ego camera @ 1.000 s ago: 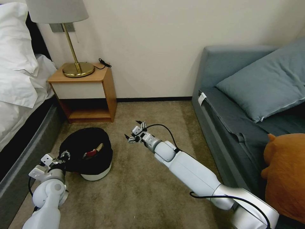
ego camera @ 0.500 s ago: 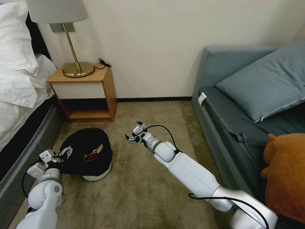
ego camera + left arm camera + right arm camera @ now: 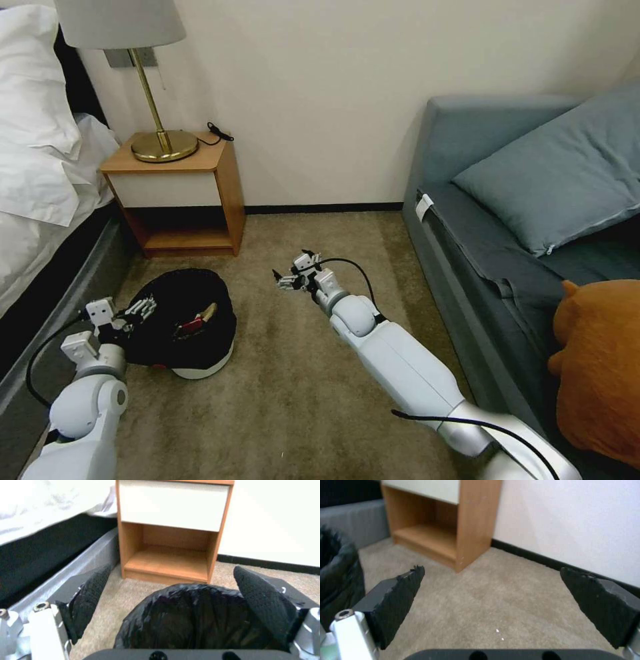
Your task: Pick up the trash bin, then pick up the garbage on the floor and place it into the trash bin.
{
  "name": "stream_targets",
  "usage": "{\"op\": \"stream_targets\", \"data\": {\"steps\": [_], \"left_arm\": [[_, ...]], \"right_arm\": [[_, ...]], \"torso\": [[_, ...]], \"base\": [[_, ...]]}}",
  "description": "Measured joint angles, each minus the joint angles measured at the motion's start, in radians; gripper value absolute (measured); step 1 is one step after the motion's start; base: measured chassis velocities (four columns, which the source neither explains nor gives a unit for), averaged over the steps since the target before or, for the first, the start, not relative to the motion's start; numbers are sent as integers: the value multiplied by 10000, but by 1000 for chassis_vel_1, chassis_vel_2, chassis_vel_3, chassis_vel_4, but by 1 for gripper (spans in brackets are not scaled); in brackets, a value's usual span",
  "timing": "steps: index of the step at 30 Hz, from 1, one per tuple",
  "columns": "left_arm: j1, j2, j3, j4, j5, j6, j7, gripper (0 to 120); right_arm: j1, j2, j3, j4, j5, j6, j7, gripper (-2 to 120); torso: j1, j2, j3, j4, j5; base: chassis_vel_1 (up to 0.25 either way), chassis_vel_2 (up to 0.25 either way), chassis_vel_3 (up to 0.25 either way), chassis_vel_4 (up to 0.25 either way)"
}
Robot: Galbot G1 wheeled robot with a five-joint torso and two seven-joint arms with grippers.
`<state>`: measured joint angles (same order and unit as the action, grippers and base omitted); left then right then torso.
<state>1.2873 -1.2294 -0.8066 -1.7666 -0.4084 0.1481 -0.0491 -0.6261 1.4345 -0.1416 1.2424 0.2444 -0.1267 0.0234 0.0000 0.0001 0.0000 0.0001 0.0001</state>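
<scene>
Black crinkled plastic lines the trash bin, which is seen on the beige carpet at about 9 o'clock in the head view, in front of the wooden nightstand and beside the bed. Its white base is shown below the bag, and inside it a red piece and a tan piece of garbage are seen lying together. The left claw is held at the bin's rim on the bed side, its fingers parted. In the left wrist view the same claw is seen spread wide, with the bag's bulging side between the two textured pads but not pressed by either — a relation the head view leaves unclear. The nightstand's white drawer front and open lower shelf are also shown there.

The right claw is held low over bare carpet near the picture's centre, well apart from the bin, toward 3 o'clock of it. In the right wrist view its pads are seen far apart with nothing between them — only carpet, the nightstand's corner and the black baseboard along the wall. An edge of the black bag is caught at that view's side.

A brass lamp stands on the nightstand; a grey sofa with a pillow and an orange plush toy lies at 3 o'clock. No label or writing can be read on anything.
</scene>
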Motion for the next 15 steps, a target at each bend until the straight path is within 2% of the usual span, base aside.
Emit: {"op": "stream_targets", "data": {"steps": [6,15], "left_arm": [[239,-164,380,-566,1052,-57,171,97],[-121,-428,908,-394,1625,-58,269,98]], "right_arm": [[-1194,-149,1242,882,144,-157,401,100],[-2073,-59,2116,876,114,-137,608,100]], "torso": [[0,0,0,-3,1],[0,0,0,-4,0]], "base": [[0,0,0,0],[0,0,0,0]]}}
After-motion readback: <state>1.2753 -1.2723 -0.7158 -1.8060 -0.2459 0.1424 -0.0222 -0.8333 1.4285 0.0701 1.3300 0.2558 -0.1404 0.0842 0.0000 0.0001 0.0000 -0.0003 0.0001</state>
